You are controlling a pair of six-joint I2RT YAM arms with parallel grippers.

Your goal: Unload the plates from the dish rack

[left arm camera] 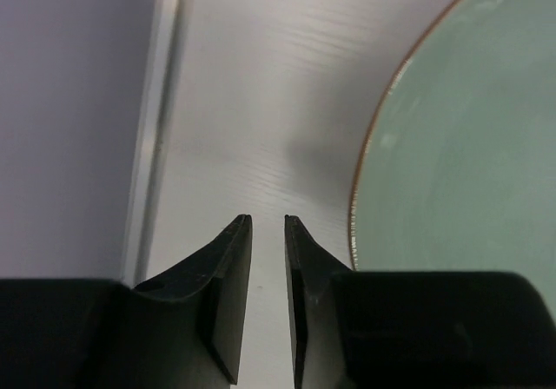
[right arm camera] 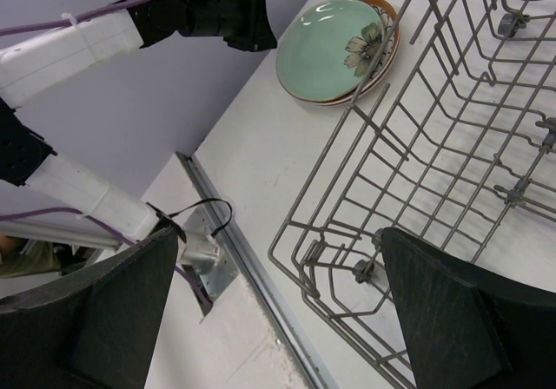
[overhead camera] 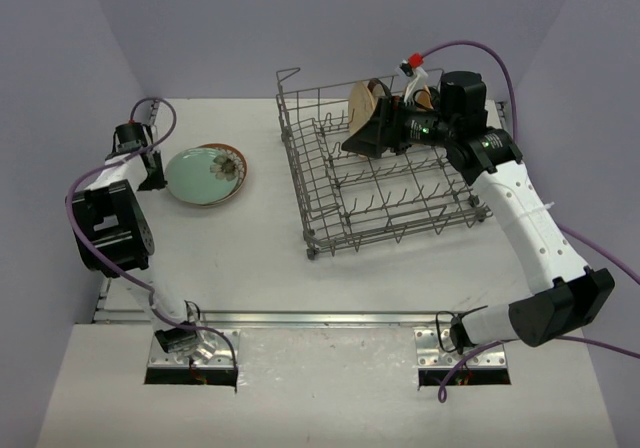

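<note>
My left tool (left arm camera: 268,220) was narrowly parted, grasping nothing, just left of the mint green plate (left arm camera: 469,146) stacked on the worktop's (left arm camera: 243,102) left | my right tool (right arm camera: 280,233) hung released wide over the dish rack (overhead camera: 400,208), beside a tan plate (overhead camera: 360,103) upright at its far side

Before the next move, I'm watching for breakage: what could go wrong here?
The right fingers stand wide open over the rack, next to the standing plates; they might snag a wire or knock a plate. The left fingers, barely apart and empty, sit beside the green plate; a sideways sweep could shove it.
</note>
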